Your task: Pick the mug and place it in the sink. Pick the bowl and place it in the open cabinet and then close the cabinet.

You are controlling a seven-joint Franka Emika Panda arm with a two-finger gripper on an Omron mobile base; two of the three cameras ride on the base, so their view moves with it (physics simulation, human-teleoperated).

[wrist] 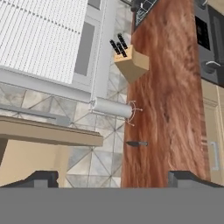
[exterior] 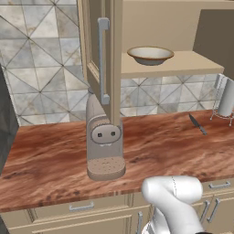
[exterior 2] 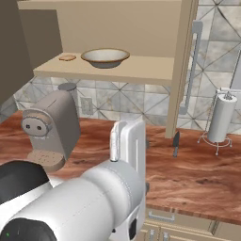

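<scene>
Off-white bowl [exterior: 150, 55] already rests on the cabinet [exterior: 137, 27] shelf. My end effector [wrist: 113, 177], fingers spread and empty, sits beside the open door [exterior: 103, 59], which I'd swing shut next.

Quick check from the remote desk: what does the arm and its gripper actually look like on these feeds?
The arm is glossy white with rounded, bulbous links and dark grey-black joint sections; a thin dark seam line crosses one link. No loose cables. The gripper has two small, blocky dark finger tips.
</scene>
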